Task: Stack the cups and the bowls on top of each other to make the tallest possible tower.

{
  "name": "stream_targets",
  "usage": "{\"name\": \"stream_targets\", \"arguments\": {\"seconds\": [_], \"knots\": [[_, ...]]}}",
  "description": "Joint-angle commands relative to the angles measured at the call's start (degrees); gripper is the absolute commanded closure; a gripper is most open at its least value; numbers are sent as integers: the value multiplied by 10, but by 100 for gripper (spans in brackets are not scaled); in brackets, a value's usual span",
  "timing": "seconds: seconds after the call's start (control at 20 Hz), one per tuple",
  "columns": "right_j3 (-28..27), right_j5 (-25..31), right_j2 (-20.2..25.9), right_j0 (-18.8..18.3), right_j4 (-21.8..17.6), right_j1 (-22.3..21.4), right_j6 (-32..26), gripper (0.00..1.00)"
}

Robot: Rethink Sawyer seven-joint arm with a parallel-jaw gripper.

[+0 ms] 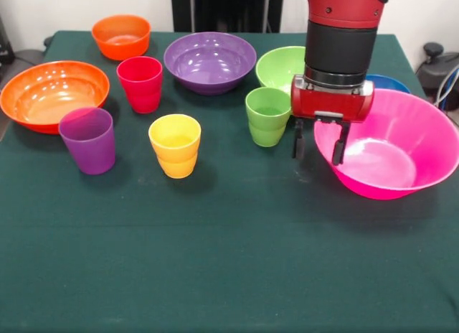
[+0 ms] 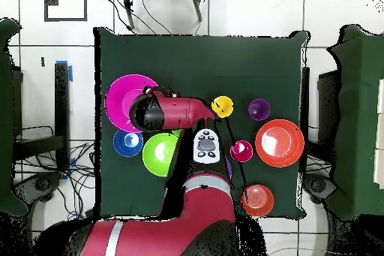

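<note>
Gripper (image 1: 320, 142) hangs open and empty, fingers straddling the pink bowl's (image 1: 419, 118) near rim. Green cup (image 1: 267, 115) stands just beside it.

Four cups (image 1: 175, 145) stand mid-table, bowls (image 1: 209, 62) ranged behind them (front view); the largest bowl (image 1: 401, 150) sits right, gripper (image 1: 318, 145) over its rim.

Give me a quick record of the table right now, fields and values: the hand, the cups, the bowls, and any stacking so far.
hand: open, empty, at the pink bowl rim
cups: red, purple, yellow, green, all upright and apart
other bowls: large orange, small orange, purple, lime green, blue
stacked: nothing yet
</note>
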Motion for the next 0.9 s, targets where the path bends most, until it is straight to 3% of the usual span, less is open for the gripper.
{"name": "stream_targets", "arguments": {"seconds": [0.05, 0.9], "knots": [[35, 18, 72, -5, -49, 30, -8, 0], [37, 22, 89, -20, -70, 32, -20, 0]]}}
